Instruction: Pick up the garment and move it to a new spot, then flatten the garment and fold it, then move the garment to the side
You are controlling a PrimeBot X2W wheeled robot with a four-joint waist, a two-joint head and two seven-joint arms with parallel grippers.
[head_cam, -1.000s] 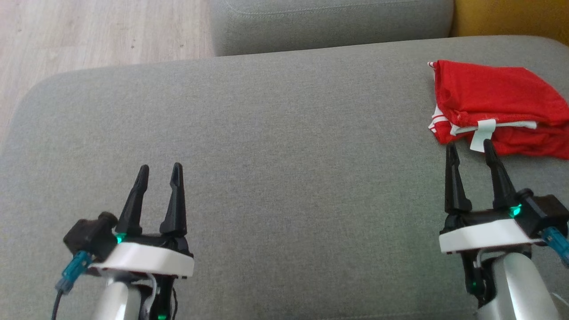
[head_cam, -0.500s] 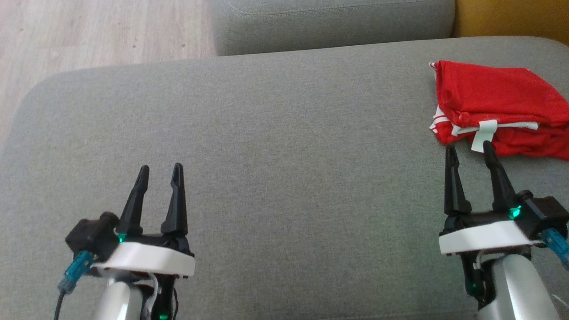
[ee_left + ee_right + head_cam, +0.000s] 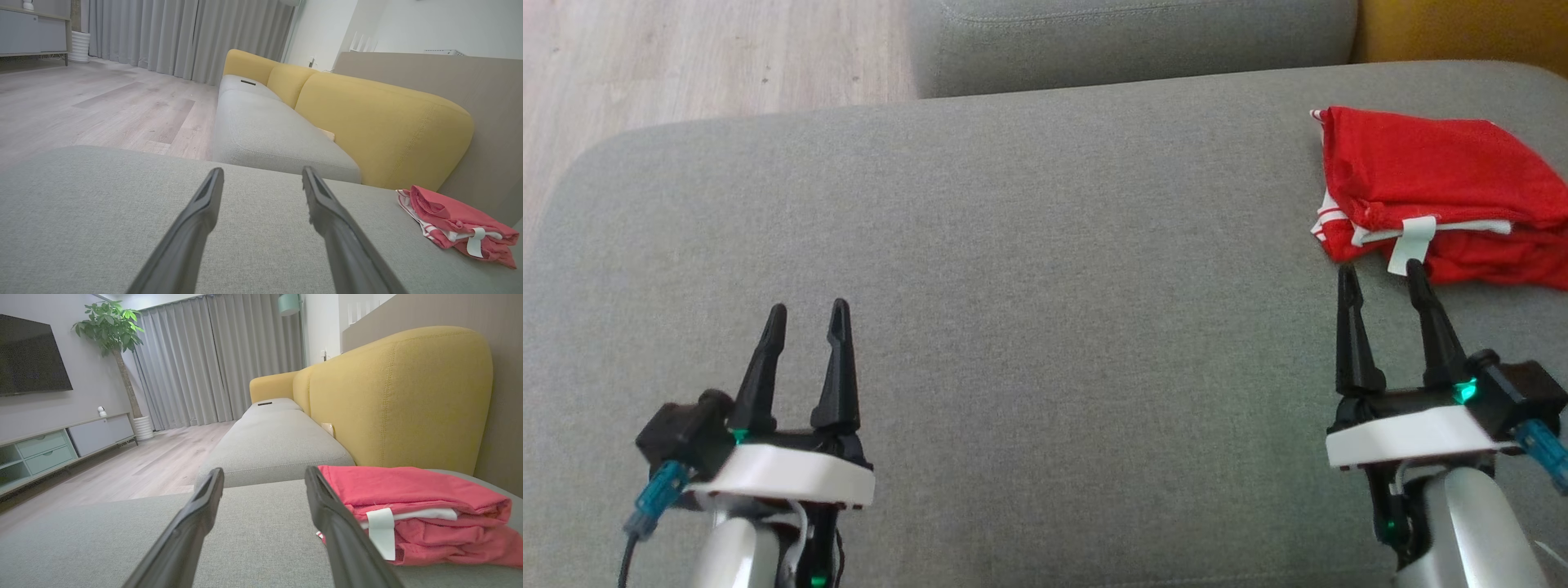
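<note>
No writing can be read anywhere. The small white fabric tag (image 3: 1411, 243) on the folded red cloth garment (image 3: 1421, 163), at two o'clock in the head view, shows no legible print.

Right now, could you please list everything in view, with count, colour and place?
folded red fabric garment: one, red with white trim, far right on the cushion
wide grey fabric cushion: one, grey, below both grippers
second grey seat cushion: one, grey, beyond the first
yellow padded sofa back: one, yellow, beside the seats
pale wooden floor: one, light brown, far left
long grey curtains: one set, grey, far wall
left gripper: one, black fingers, open, lower left
right gripper: one, black fingers, open, close to the garment
</note>
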